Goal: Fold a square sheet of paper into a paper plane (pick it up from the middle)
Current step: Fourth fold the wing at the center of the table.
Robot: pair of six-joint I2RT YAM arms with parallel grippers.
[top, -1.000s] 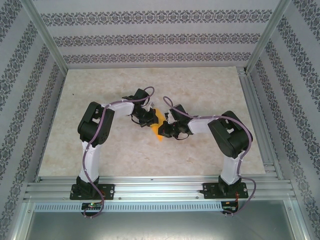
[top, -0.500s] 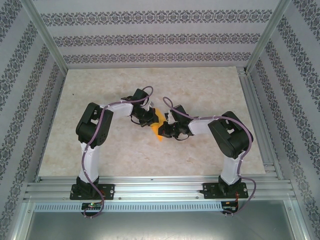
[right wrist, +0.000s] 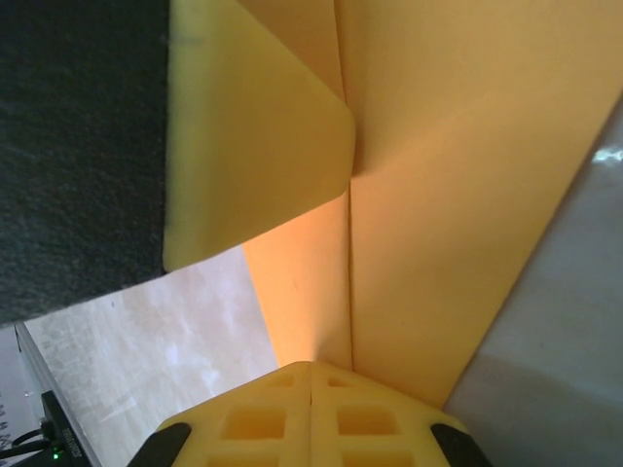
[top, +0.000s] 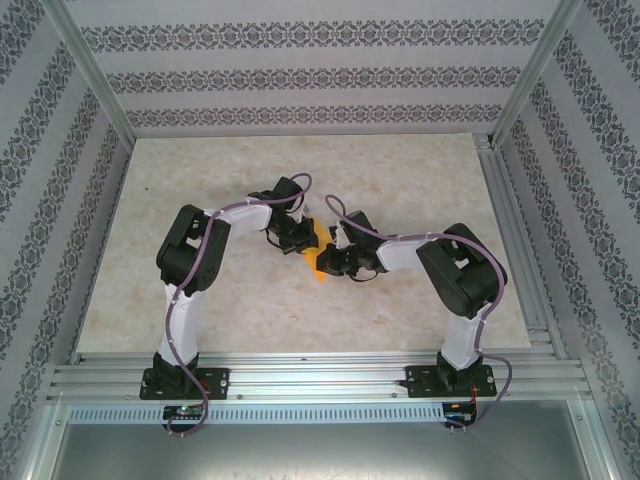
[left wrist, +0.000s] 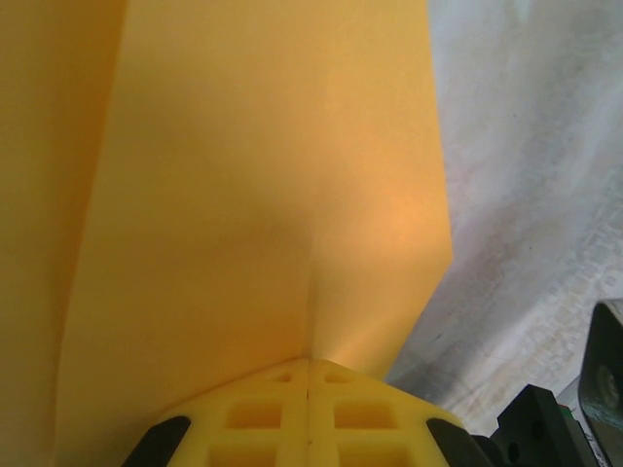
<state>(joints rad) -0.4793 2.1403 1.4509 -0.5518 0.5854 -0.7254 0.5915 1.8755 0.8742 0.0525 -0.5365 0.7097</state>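
Note:
The square sheet of paper [top: 319, 268], orange-yellow and folded along creases, hangs above the table's middle between both grippers. My left gripper [top: 303, 243] is shut on it from the left, and my right gripper [top: 325, 258] is shut on it from the right. In the left wrist view the paper [left wrist: 263, 175] rises from the closed yellow jaws of the left gripper [left wrist: 309, 362]. In the right wrist view the right gripper [right wrist: 311, 366] pinches the paper [right wrist: 438, 195] at a crease, with a left finger [right wrist: 253, 146] pressed against it higher up. Whether it has a paper plane's shape I cannot tell.
The beige marbled table [top: 400, 180] lies inside patterned walls and aluminium posts. A metal rail [top: 512, 240] runs along its right side. The arm bases are bolted to the front rail [top: 320, 375].
The left arm's wrist has hardly moved. Both grippers stay shut on the paper at the same spot.

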